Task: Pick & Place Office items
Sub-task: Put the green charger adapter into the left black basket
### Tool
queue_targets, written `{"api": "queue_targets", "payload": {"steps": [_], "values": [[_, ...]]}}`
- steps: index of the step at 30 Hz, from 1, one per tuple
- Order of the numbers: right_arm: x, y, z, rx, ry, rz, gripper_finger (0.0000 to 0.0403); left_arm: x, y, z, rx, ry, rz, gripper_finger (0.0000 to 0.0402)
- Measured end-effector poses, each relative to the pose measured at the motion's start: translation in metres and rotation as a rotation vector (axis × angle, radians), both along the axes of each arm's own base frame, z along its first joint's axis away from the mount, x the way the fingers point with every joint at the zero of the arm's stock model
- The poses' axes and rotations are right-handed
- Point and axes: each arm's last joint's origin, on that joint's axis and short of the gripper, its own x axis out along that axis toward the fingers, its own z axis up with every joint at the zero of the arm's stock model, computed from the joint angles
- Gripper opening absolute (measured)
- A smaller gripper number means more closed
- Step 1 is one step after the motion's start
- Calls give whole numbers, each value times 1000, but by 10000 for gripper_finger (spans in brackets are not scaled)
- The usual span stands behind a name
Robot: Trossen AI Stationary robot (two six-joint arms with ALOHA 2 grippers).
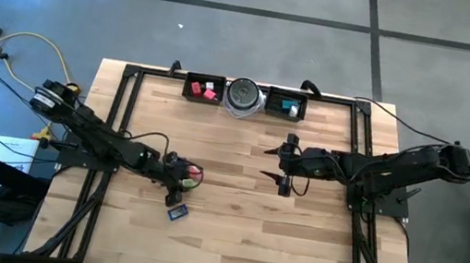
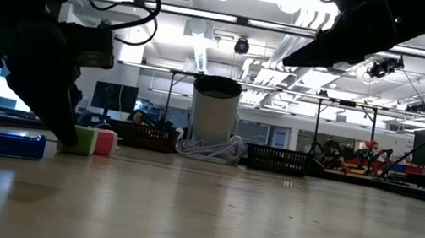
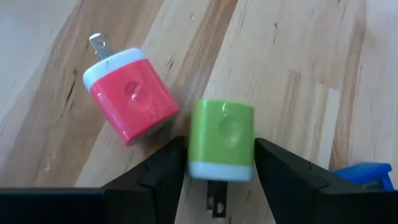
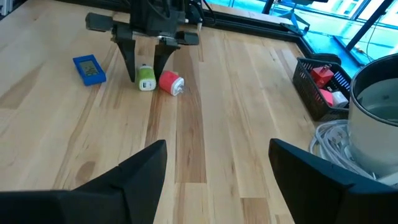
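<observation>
Wooden desk (image 1: 229, 233): my left tool (image 3: 219, 163) straddles one green plastic plug cube (image 3: 221, 139), fingers spread; right tool (image 4: 214, 163) open.

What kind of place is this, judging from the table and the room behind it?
Probably a robotics lab or workshop in a large open hall. The wooden table carries a black metal frame with two mounted arms. Behind it, the low view shows ceiling strip lights, monitors and more workbenches.
</observation>
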Motion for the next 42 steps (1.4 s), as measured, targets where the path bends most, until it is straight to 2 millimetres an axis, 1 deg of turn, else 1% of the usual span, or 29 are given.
{"api": "queue_targets", "payload": {"steps": [3, 7, 15, 19, 24, 27, 31, 35, 37, 40, 42], "values": [[0, 0, 0, 13, 3, -6, 270, 0, 0, 1, 7, 0, -10, 174], [0, 0, -1, 18, 8, -6, 270, -1, 1, 3, 13, -6, -18, 130], [-1, 0, -1, 20, 11, -7, 270, -3, -1, 4, 17, -3, -38, 130], [-1, 0, -1, 20, 11, -7, 270, -4, -3, 9, 20, -14, -55, 130], [0, 0, 0, 21, 2, -8, 270, -7, -4, 29, 25, -111, -89, 130], [0, 0, 1, 22, -15, -8, 270, -13, -4, 50, 45, -215, -111, 130], [2, 0, 5, 27, -55, -3, 270, -25, -1, 80, 122, -361, -121, 130], [5, 2, 12, 74, -132, 54, 270, -36, 1, 104, 243, -483, -119, 130], [6, 3, 17, 112, -191, 84, 270, -40, 2, 110, 321, -507, -112, 130], [8, 3, 24, 157, -263, 110, 270, -37, 2, 119, 438, -525, -110, 130], [10, 1, 26, 185, -301, 98, 270, -32, 1, 125, 519, -519, -106, 130]]}}
